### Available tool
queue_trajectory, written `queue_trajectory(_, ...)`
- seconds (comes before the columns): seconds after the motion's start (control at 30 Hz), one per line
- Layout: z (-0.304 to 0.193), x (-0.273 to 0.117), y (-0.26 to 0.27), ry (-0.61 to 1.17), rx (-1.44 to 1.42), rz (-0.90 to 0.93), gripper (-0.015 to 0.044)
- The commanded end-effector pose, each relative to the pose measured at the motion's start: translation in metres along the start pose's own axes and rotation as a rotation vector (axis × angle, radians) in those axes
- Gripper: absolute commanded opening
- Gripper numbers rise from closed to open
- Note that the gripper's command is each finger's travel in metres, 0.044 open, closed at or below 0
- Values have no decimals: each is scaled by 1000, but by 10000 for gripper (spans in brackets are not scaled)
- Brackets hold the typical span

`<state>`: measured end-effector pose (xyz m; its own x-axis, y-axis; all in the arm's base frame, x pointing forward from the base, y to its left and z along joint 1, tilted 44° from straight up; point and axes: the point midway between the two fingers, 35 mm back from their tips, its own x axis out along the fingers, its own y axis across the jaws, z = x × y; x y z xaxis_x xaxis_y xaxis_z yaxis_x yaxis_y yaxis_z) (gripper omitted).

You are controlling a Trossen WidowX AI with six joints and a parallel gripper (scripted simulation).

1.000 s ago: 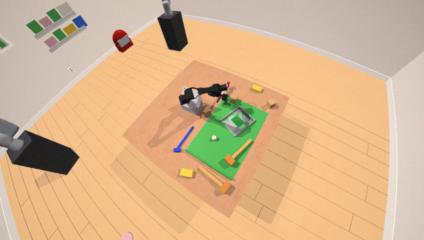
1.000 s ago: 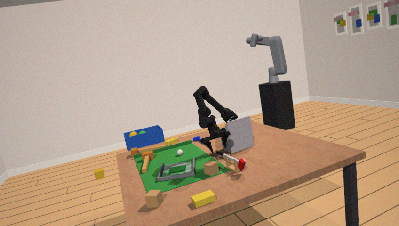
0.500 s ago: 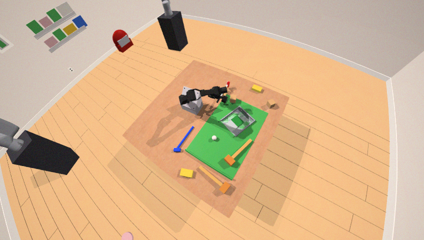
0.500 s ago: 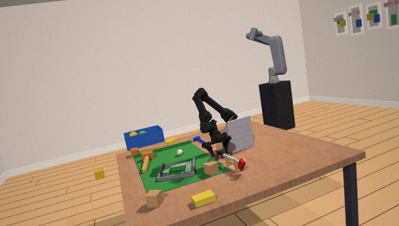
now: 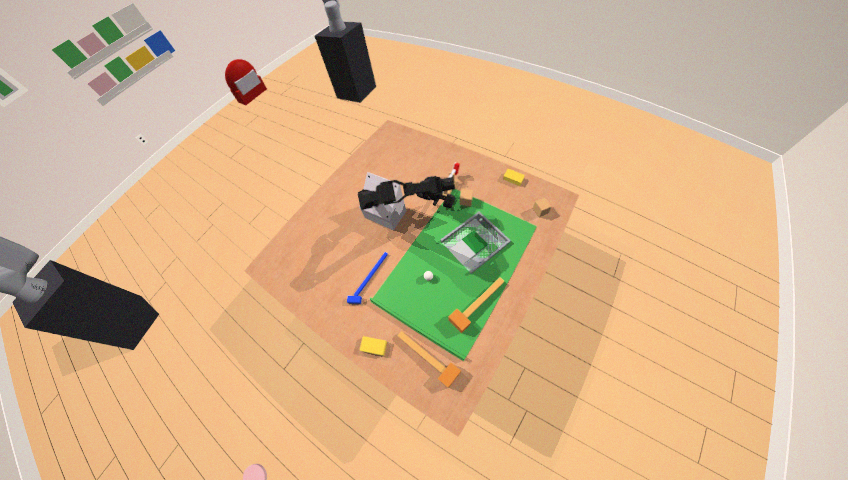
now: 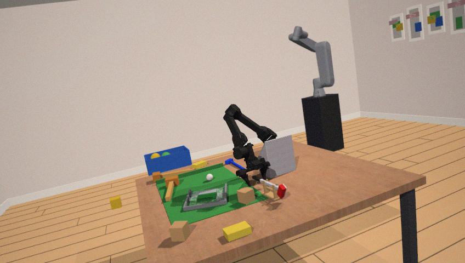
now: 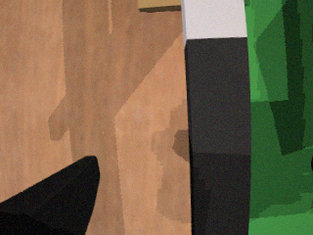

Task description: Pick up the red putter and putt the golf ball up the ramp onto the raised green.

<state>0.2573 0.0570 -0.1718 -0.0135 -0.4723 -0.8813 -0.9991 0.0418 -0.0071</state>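
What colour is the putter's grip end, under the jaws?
Black, next to a white shaft section; the wrist view shows the putter grip best.

The arm (image 6: pixel 243 130) is matte black all over, built of chunky, angular links with rounded knuckle joints, and it rises from a pale grey wedge-shaped base (image 6: pixel 278 155). Its gripper (image 6: pixel 256 174) is the same black, ending in two slim tapered fingers (image 6: pixel 248 181). In the wrist view one finger shows as a dark pointed wedge.

The putter (image 6: pixel 272 187) has a red head, white shaft and black grip. The ball (image 5: pixel 427 274) is white on a green mat (image 5: pixel 416 297), and the gripper (image 6: pixel 256 177) is black.
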Motion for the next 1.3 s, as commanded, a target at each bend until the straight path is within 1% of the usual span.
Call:
queue_trajectory(0.0,0,0,0,0,0,0,414)
queue_trajectory(0.47,0,0,0,0,0,0,46)
queue_trajectory(0.7,0,-1,0,0,0,0,0)
queue_trajectory(0.77,3,-7,-1,-1,0,0,0)
queue_trajectory(0.87,9,-24,-3,-4,-1,1,0)
queue_trajectory(1.17,27,-92,0,-6,-2,4,0)
queue_trajectory(1.27,28,-97,1,-5,-2,5,0)
